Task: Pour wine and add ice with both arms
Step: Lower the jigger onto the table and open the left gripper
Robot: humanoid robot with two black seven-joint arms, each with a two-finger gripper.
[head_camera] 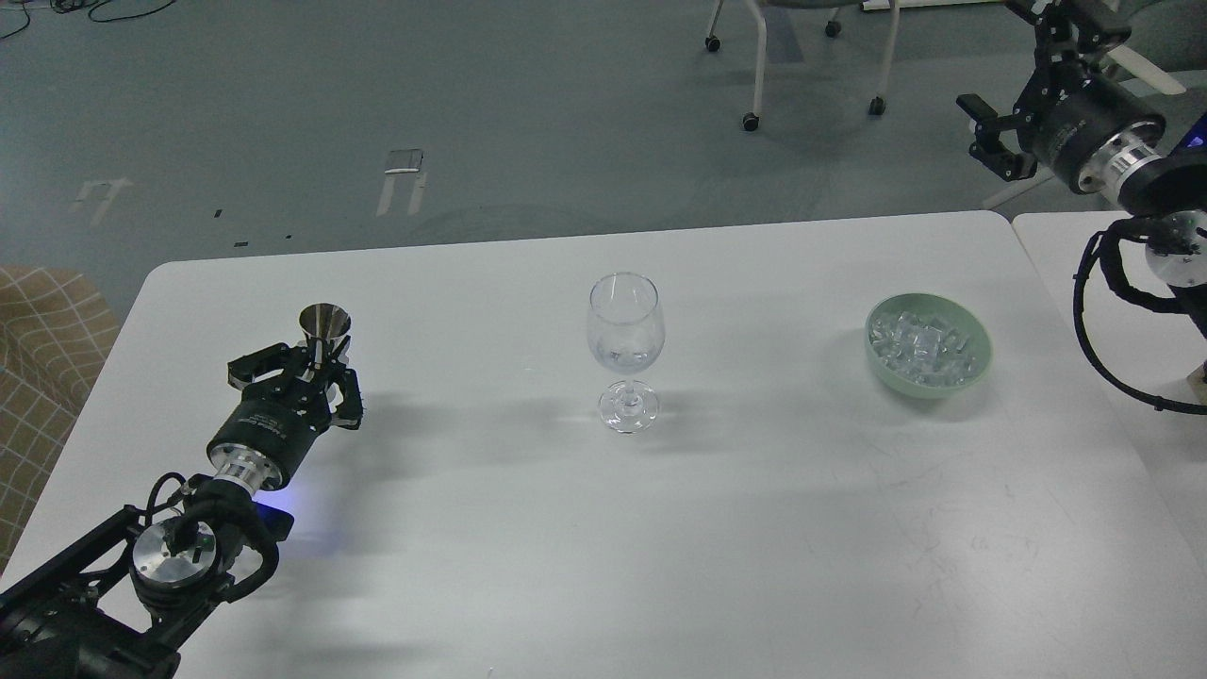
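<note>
A clear wine glass (625,349) stands upright mid-table. No stream of wine shows; I cannot tell whether liquid lies in its bowl. A heap of small clear ice cubes (922,345) fills a pale green bowl (981,363) at the right. My left gripper (306,363) is low over the table's left side, far left of the glass, and shut on a small metal cone-shaped jigger (324,323) that stands upright. My right gripper (990,132) hangs open and empty high beyond the table's far right corner, above and behind the bowl.
The white table (603,528) has rounded far corners. A second table (1113,311) adjoins at the right. Chair legs on castors (754,104) stand on the grey floor behind. A beige checked seat (42,339) lies off the left edge.
</note>
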